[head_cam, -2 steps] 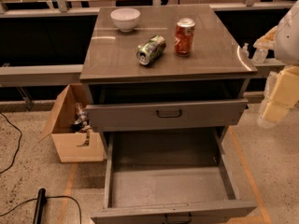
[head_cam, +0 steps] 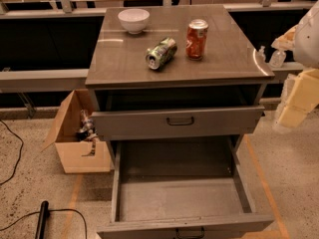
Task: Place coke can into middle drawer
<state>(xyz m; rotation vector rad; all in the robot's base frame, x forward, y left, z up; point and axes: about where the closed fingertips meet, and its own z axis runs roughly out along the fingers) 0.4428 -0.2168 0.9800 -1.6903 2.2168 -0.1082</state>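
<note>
Small red coke can with the silver top [head_cam: 197, 39] stands upright on the grey tabletop [head_cam: 224, 63], roughly 3 o'clock from its middle. It's not in the drawer yet, so imo the task has barely started. Just beside it at 8 o'clock, not touching afaict, a green-and-silver can [head_cam: 161, 53] lies on its side, and a white round bowl [head_cam: 133, 20] sits at 11 o'clock near the back edge.

The robot's pale pincer [head_cam: 271, 56] hangs off the tabletop's right edge at 3 o'clock, at about can height, well apart from the red can and holding nothing. It's apart.

The wide grey metal middle drawer [head_cam: 179, 198] is pulled far out at 6 o'clock, flat floor showing – prob left open so the can can be dropped straight in. The grey top drawer [head_cam: 179, 121] sticks out only a little, so it overhangs just the back of that floor.

Next move needs a reach to 9 o'clock – the lying can is the one to avoid.
</note>
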